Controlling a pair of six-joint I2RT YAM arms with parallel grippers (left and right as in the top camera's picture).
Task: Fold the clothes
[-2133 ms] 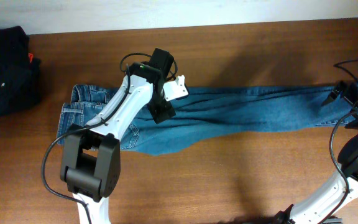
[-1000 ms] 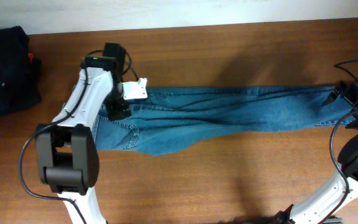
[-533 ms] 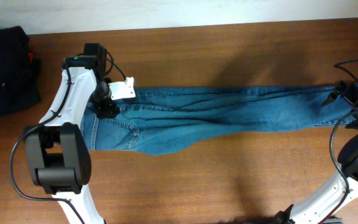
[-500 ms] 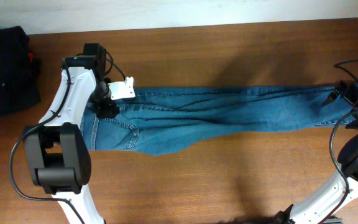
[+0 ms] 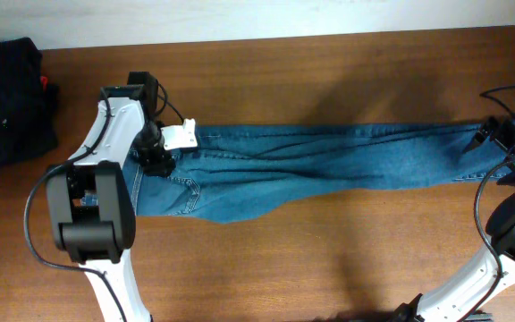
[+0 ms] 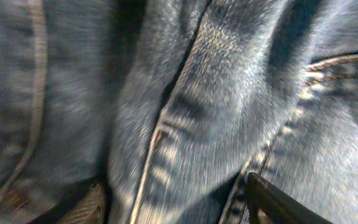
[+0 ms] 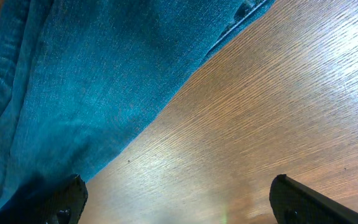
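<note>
The medium-blue denim jeans (image 5: 329, 161) lie stretched lengthwise across the brown wooden desk (image 5: 329, 259). The left gripper (image 5: 156, 154) sits down on the waist end; I cannot tell whether it grips the denim. The right gripper (image 5: 497, 134) stands wide by the leg hems.

The wooden table (image 5: 329, 259) bears outstretched jeans (image 5: 347, 161) (blue denim); black garment pile (image 5: 3, 98) cornered.

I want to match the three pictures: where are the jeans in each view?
Overhead: jeans stretched left to right across the middle, waist at left.
Left wrist: jeans fill the whole picture.
Right wrist: jeans fill the upper left.
Shared landmark: brown table, in overhead and right wrist only.
</note>
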